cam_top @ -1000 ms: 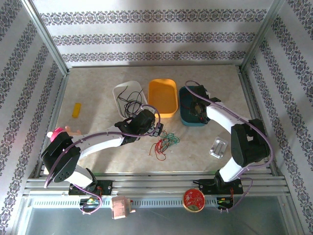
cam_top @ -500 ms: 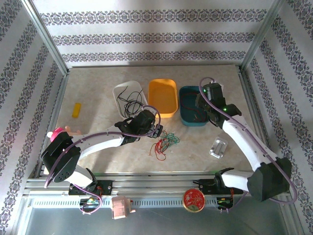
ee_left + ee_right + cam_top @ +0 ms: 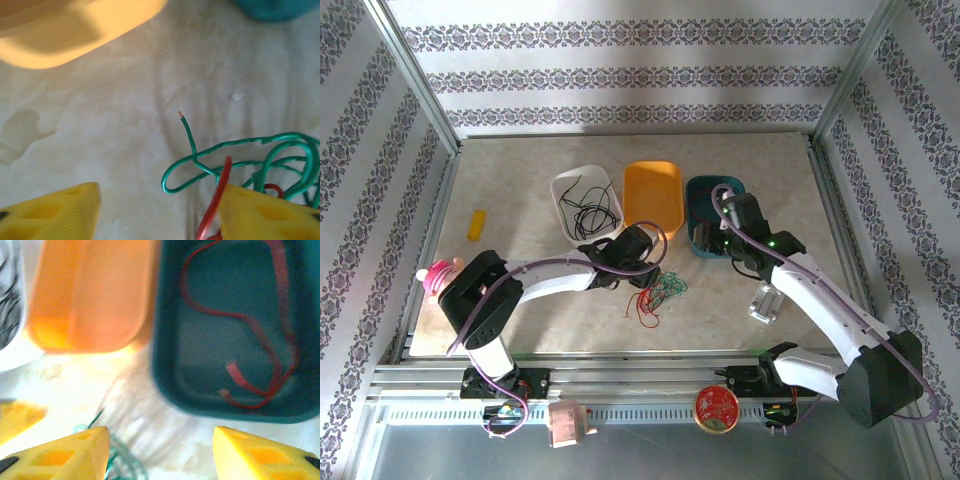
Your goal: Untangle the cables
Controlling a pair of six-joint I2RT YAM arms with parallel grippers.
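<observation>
Right gripper [image 3: 713,243] has drawn back toward arm bases, now at near-right corner of orange tray [image 3: 653,190], jaws spread, empty. Left gripper [image 3: 159,206] on near side of same tray, jaws spread too. Green and red cables [image 3: 657,292] lie tangled there, just beside it.

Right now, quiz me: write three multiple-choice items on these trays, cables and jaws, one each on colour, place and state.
1. The cable in the teal tray is: A green, B red, C black.
2. The black cables lie in: A the white tray, B the orange tray, C the teal tray.
3. The left arm's jaws are: A open, B shut on a cable, C shut on nothing.

Answers:
1 B: a red cable curls on its floor.
2 A: the black strands lie inside the white walls.
3 A: the left wrist view shows both fingers wide apart above the green cable.
</observation>
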